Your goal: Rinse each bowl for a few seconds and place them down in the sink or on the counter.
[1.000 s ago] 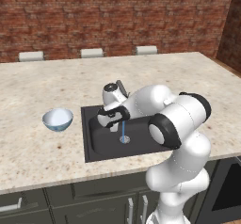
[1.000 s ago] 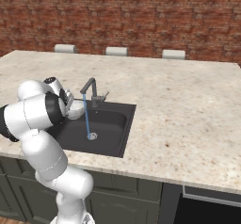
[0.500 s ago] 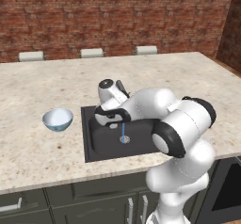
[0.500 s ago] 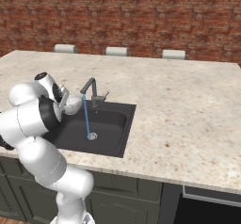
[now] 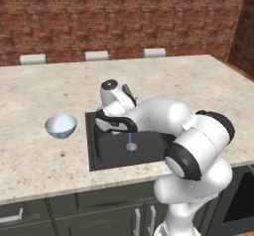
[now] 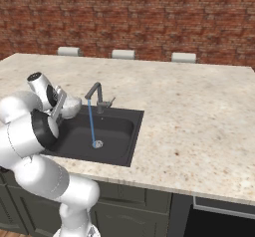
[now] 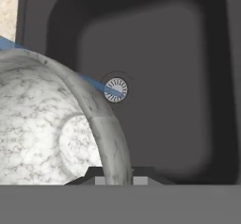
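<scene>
The pale blue bowl [image 5: 61, 126] sits upright on the table [image 5: 39, 91], left of the sink [image 5: 101, 153] and well apart from the hand. The speckled grey-white bowl [image 7: 52, 124] hangs over the sink's left side, beside the faucet's [image 6: 94, 94] thin water stream [image 6: 91, 124]. The hand [image 6: 59, 106] is pinching that bowl by its rim, fingers nearly pressed together. It looks stiff, glazed and probably slippery when wet, likely breakable, so the rim seems the sensible hold; the blue one would suit the same grip
</scene>
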Motion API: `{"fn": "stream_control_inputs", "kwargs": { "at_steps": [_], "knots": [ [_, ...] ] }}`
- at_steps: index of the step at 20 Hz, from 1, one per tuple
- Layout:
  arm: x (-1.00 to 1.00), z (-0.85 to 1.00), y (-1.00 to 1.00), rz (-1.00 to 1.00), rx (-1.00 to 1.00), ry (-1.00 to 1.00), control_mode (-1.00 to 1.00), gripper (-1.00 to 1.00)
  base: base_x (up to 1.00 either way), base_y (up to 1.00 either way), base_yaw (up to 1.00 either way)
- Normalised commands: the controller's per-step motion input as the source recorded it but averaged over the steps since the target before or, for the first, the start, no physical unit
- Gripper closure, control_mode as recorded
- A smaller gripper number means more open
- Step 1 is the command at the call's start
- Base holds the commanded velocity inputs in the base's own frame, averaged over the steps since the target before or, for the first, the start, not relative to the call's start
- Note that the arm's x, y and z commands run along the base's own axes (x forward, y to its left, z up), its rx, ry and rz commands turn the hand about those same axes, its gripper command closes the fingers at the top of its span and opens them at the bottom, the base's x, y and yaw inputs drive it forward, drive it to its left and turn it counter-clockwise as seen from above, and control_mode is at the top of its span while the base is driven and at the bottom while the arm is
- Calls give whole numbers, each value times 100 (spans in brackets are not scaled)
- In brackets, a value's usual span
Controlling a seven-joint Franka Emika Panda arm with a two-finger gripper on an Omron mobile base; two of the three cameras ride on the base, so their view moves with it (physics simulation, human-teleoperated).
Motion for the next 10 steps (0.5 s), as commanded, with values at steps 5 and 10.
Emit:
{"fn": "stream_control_inputs", "kwargs": {
  "at_steps": [5,10],
  "knots": [
    [-27,22,10,3,5,0,-100,100,0,0,0],
    [-44,5,19,3,1,0,-100,100,0,0,0]
  ]
}}
